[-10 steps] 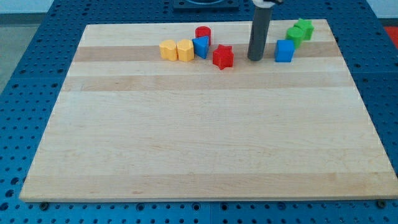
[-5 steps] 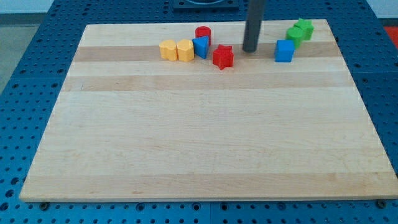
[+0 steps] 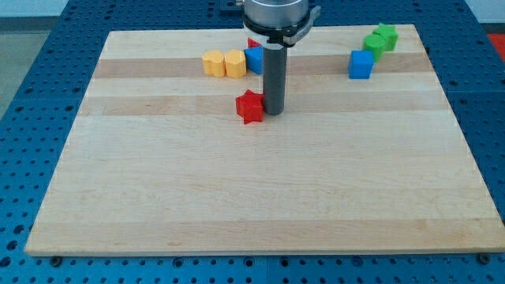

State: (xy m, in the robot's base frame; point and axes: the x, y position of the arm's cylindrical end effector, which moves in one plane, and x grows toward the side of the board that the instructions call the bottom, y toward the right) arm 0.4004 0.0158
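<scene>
- Surface: a pale wooden board (image 3: 260,189) with lengthwise grain bands lies on a blue perforated table (image 3: 31,87) that shows on all sides of it.
- Rod: a straight dark grey cylinder (image 3: 274,79) hangs upright from a grey metal collar at the view's top edge.
- My tip (image 3: 274,111) rests on the board a little above its middle, touching or just beside the right side of the red star block (image 3: 250,106).
- End fitting: the arm carries no jaws, only the plain rod, so nothing spreads or pinches.
- Red star block: a glossy red solid with a pointed star outline, lying apart from the other blocks, below the left cluster.
- Left cluster, toward the view's top: two yellow blocks (image 3: 223,63), rounded in outline, sit side by side and touch; the blue block (image 3: 254,59), wedge-like, touches the right yellow one.
- A red block (image 3: 252,43) shows only as a sliver behind the collar; its shape cannot be told.
- Right group, well apart: a blue cube (image 3: 361,64), with two green blocks (image 3: 380,39) touching each other near the board's top right corner.
- Markings: no readable writing or labels.
</scene>
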